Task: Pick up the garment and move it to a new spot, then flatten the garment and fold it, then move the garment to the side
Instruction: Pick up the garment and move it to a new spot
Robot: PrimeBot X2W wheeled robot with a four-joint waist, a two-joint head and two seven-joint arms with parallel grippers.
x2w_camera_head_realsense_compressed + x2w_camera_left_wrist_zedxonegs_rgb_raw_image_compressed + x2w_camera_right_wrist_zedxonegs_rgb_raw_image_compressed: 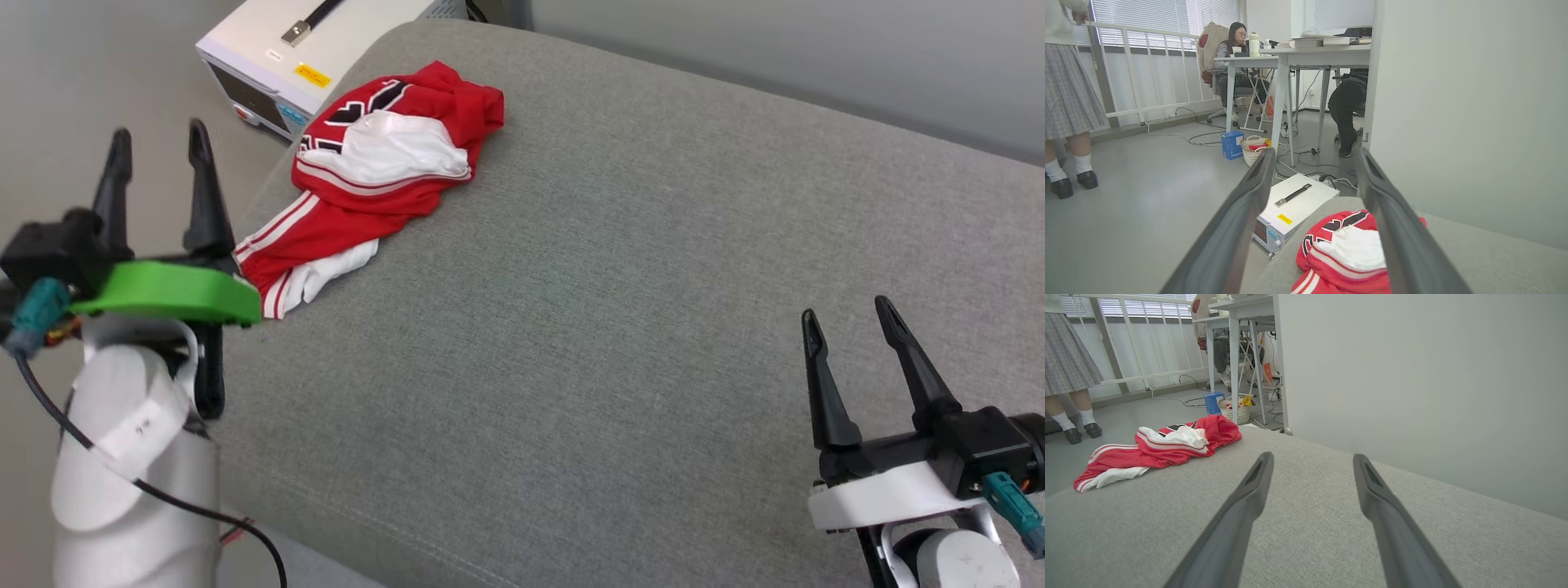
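Observation:
The garment [371,175], a red jersey with white sleeves, striped trim and black lettering, lies crumpled at the far left corner of the grey cushioned surface [620,327]. It also shows in the left wrist view [1343,253] and the right wrist view [1163,451]. My left gripper [159,139] hovers open at the left edge, just short of the garment's near end, with nothing between its fingers. My right gripper [849,314] stands open at the lower right, far from the garment, over bare cushion.
A white instrument box [286,61] with a handle sits on the floor beyond the cushion's left corner. A grey wall [1412,375] runs behind the cushion. Past it are desks [1290,57], cables, a small basket [1252,149], a seated person and a standing person [1069,102].

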